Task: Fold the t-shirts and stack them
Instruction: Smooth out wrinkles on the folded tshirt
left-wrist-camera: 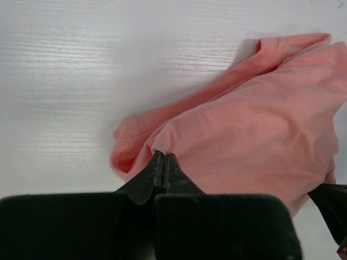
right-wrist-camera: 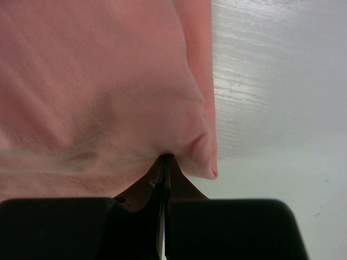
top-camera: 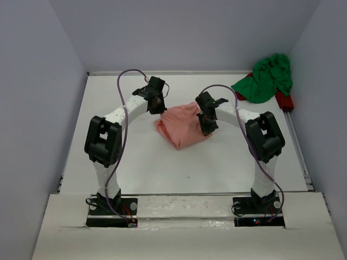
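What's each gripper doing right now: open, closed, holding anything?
The left gripper: jaws closed, pinching a fold of the salmon pink t-shirt.
The right gripper: jaws closed, pinching the same shirt near its edge.

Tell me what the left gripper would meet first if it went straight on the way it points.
The salmon pink t-shirt: the left gripper is shut on its edge, and more bunched cloth lies right ahead. Beyond that, probably the table, though depth is unclear.

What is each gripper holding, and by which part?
Both are shut on the pink shirt: the left gripper pinches a fold on its left side, the right gripper a fold by its right edge.
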You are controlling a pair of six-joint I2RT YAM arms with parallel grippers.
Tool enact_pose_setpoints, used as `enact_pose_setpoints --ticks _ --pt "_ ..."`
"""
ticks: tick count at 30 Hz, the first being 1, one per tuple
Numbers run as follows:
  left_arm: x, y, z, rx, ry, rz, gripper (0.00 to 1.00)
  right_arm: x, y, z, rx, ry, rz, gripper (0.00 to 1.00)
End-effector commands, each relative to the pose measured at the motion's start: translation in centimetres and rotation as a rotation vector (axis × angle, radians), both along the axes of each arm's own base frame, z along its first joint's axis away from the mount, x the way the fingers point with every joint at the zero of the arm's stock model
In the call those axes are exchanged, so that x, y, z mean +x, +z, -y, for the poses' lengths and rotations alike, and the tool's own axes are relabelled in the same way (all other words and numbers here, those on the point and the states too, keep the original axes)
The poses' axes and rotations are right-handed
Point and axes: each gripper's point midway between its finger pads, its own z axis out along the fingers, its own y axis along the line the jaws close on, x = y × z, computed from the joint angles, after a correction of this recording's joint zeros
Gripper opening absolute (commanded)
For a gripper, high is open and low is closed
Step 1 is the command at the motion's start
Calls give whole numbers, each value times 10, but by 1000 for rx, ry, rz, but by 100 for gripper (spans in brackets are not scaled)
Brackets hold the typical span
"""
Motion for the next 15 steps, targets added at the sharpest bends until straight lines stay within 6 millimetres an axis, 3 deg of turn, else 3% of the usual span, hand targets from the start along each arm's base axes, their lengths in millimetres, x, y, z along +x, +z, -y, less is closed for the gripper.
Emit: enact_pose_setpoints --ticks 1,9,15 --pt "7 -7 -16 42 67 -16 0 -9 -19 -4 6 -73 -36 0" --pt "-4 -52 -58 65 194 -131 0 -22 -31 2 -12 -136 -59 0" --pt "-8 -75 -65 42 208 -184 0 -31 -37 4 -9 -138 -77 0"
